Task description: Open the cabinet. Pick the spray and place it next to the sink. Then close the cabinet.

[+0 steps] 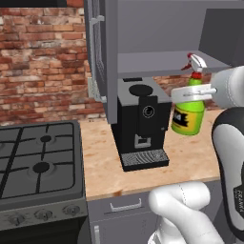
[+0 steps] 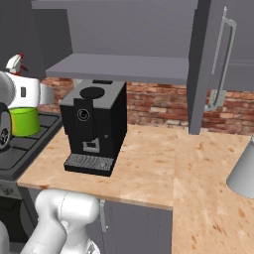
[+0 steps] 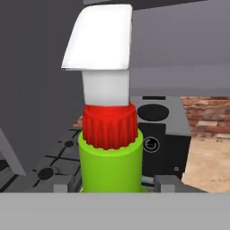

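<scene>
The spray [image 1: 189, 116] hangs upright in the air over the counter, to the right of the coffee machine and below the cabinet shelf [image 1: 157, 62]. My gripper [image 1: 189, 94] is shut on its green neck, with the red-and-white nozzle [image 2: 14, 63] above the fingers. In the hand view the spray [image 3: 110, 164] stands between my fingertips [image 3: 165, 182]. The cabinet [image 2: 119, 67] is open, with both doors [image 1: 97, 47] [image 2: 218, 59] swung out and the inner shelf bare. The sink is out of view.
A black coffee machine [image 1: 140, 121] stands on the wooden counter [image 2: 149, 163] under the cabinet. A gas stove [image 1: 38, 157] lies to its left. Grey drawers [image 1: 124, 207] run below. A grey cone-shaped object [image 2: 243, 171] sits at the far right.
</scene>
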